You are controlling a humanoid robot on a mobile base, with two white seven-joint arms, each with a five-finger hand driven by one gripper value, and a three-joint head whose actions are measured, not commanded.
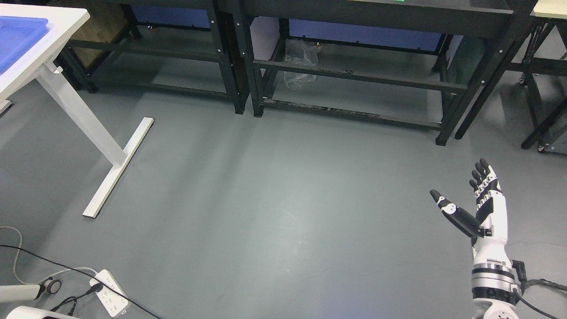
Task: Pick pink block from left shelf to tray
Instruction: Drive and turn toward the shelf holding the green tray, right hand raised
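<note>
My right hand [465,195] is raised over the grey floor at the lower right, its fingers [485,179] straight and thumb spread, holding nothing. A blue tray [17,37] lies on the white table [66,20] at the upper left. No pink block shows in this view. My left hand is out of view.
Black metal shelf frames [345,75] stand along the back, with a clear plastic bag [301,62] under the middle one. The white table's leg and foot [117,164] reach onto the floor at left. A white power strip [108,292] and cables lie at the lower left.
</note>
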